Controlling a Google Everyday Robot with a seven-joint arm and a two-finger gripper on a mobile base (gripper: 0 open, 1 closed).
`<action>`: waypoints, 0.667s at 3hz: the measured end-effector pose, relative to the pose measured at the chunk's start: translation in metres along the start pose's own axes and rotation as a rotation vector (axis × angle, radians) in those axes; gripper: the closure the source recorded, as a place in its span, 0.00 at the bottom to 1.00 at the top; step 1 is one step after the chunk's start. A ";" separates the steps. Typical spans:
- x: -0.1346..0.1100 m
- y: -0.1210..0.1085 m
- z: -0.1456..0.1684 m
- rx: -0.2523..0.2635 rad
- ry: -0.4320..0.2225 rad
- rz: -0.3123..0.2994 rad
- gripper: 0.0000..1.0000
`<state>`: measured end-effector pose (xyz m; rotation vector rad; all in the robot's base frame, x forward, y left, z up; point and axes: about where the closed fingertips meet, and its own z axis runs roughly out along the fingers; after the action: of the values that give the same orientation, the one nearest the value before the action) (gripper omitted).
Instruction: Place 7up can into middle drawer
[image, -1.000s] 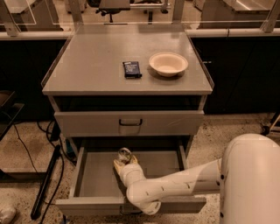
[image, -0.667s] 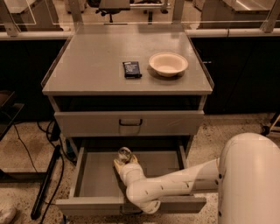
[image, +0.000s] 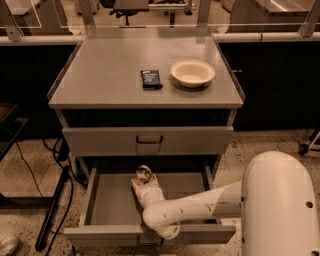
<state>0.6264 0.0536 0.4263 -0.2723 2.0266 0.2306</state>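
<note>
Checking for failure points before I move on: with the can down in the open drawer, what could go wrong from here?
1. The can is at the gripper, low in the open drawer. Whether it rests on the floor is unclear, so once released it might tip and roll.
2. The arm lies across the drawer's front edge, below the shut upper drawer. Pulling out steeply could strike that front or knock the can.
</note>
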 end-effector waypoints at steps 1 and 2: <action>0.013 0.007 -0.001 -0.006 0.020 0.000 1.00; 0.041 0.017 -0.020 0.005 0.041 0.041 1.00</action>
<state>0.5865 0.0603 0.3994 -0.2336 2.0743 0.2472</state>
